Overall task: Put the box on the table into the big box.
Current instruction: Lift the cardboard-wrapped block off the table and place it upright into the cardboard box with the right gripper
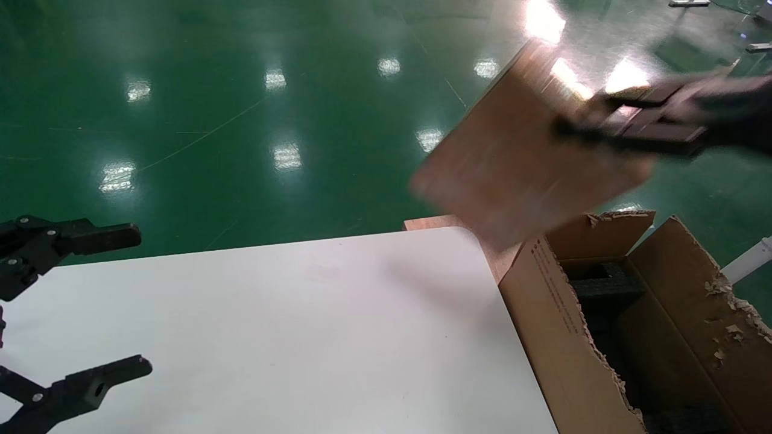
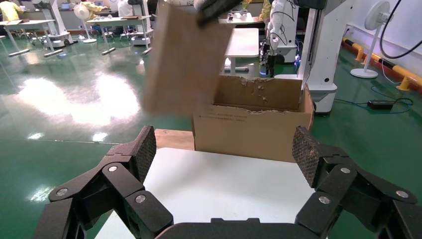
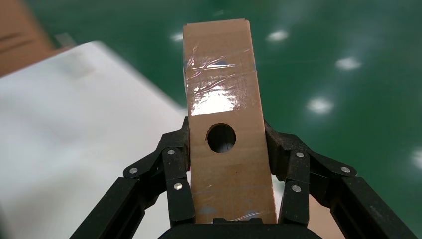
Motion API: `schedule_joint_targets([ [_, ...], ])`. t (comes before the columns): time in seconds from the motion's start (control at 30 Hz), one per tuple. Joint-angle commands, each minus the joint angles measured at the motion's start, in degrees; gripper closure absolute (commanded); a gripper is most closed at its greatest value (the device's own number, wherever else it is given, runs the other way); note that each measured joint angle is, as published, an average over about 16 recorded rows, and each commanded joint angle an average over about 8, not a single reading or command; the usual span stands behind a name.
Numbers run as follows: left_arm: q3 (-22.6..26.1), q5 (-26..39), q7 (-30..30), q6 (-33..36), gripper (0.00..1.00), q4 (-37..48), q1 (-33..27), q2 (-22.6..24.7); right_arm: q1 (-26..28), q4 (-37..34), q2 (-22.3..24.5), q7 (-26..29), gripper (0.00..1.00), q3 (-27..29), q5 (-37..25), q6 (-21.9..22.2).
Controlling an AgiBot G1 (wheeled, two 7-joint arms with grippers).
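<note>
The box (image 1: 518, 163) is a flat reddish-brown piece held tilted in the air, above the table's far right corner and the far end of the big box (image 1: 561, 313). My right gripper (image 1: 627, 120) is shut on it. In the right wrist view the box (image 3: 229, 184) shows taped cardboard with a round hole, clamped between the fingers of the right gripper (image 3: 225, 144). My left gripper (image 1: 123, 301) hangs open over the left edge of the white table (image 1: 289, 337), holding nothing. From the left wrist view the box (image 2: 184, 59) hangs above the big box (image 2: 249, 132), beyond the open left gripper (image 2: 225, 149).
Black foam (image 1: 606, 289) lies inside the carton, whose flaps are torn and ragged. A brown plywood board (image 1: 431, 223) sticks out behind the table's far corner. A white pipe (image 1: 748, 259) stands to the carton's right. Green shiny floor surrounds everything.
</note>
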Motion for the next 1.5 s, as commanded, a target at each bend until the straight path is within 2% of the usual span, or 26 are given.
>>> schedule_joint_targets([
  [0.03,0.0,0.0,0.0,0.0,0.00,0.0,0.0,0.0,3.2,1.6,1.8,2.4,1.00,1.2,-2.0,1.0],
  [0.2,0.0,0.0,0.0,0.0,0.00,0.0,0.0,0.0,7.9,6.6,9.1,8.8,1.00,3.3,-10.1,1.8],
  [0.37,0.0,0.0,0.0,0.0,0.00,0.0,0.0,0.0,8.4,10.9,16.8,14.4,1.00,3.0,-14.2,3.5],
  [0.5,0.0,0.0,0.0,0.0,0.00,0.0,0.0,0.0,7.7,13.8,22.1,17.3,1.00,0.0,-15.0,7.0],
  [0.67,0.0,0.0,0.0,0.0,0.00,0.0,0.0,0.0,7.5,15.7,26.7,18.4,1.00,-6.8,-14.0,13.9],
  [0.9,0.0,0.0,0.0,0.0,0.00,0.0,0.0,0.0,8.8,15.0,29.9,17.6,1.00,-19.0,-10.4,23.6],
  [1.07,0.0,0.0,0.0,0.0,0.00,0.0,0.0,0.0,10.6,14.2,30.7,16.0,1.00,-27.3,-6.7,28.6],
  [1.3,0.0,0.0,0.0,0.0,0.00,0.0,0.0,0.0,12.9,12.4,30.6,13.0,1.00,-36.3,-2.1,32.6],
  [1.5,0.0,0.0,0.0,0.0,0.00,0.0,0.0,0.0,13.8,10.6,30.7,11.0,1.00,-39.7,-0.6,33.4],
])
